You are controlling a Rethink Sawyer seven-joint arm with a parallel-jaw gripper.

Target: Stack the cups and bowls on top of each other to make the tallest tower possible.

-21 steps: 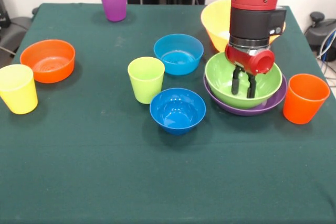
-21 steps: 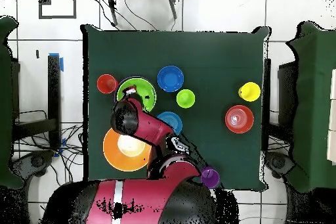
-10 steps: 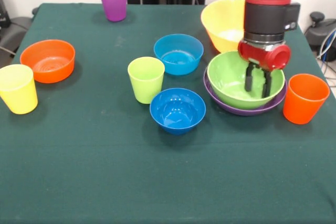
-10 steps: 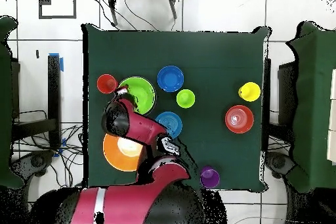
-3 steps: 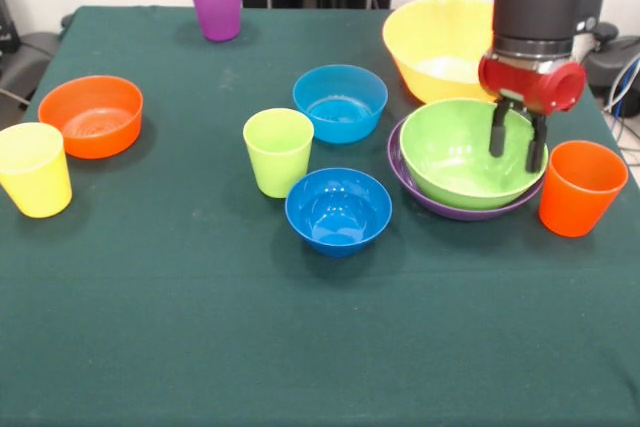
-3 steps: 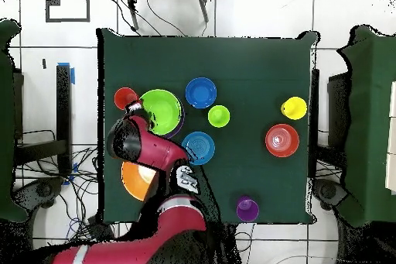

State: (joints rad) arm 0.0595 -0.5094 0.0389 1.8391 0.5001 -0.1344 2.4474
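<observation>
A lime green bowl [image 5: 455, 152] sits nested in a purple bowl [image 5: 460, 209] whose rim shows beneath it. My gripper [image 5: 515, 150] hangs open over the green bowl's right side, holding nothing. The orange cup [image 5: 582, 187] stands just right of it. Behind them is the large yellow bowl [image 5: 440, 42]. In the middle are the light blue bowl [image 5: 340, 102], the dark blue bowl [image 5: 338, 209] and the lime green cup [image 5: 278, 150]. At the left stand the orange bowl [image 5: 91, 115] and the yellow cup [image 5: 35, 169]. The purple cup [image 5: 217, 3] is at the far edge. Overhead, the gripper [image 6: 134, 108] lies between the orange cup [image 6: 124, 98] and the green bowl [image 6: 161, 111].
A dark green cloth [image 5: 200, 327] covers the table, with an open stretch along the near side. My red arm [image 6: 155, 152] crosses over the large yellow bowl [image 6: 133, 182] in the overhead view. Chairs and cables surround the table.
My gripper has moved across the green bowl from its middle to its right side, toward the orange cup, and risen a little. It has stayed open. The green bowl has shifted slightly to the right in the purple bowl; no other cup or bowl has moved.
</observation>
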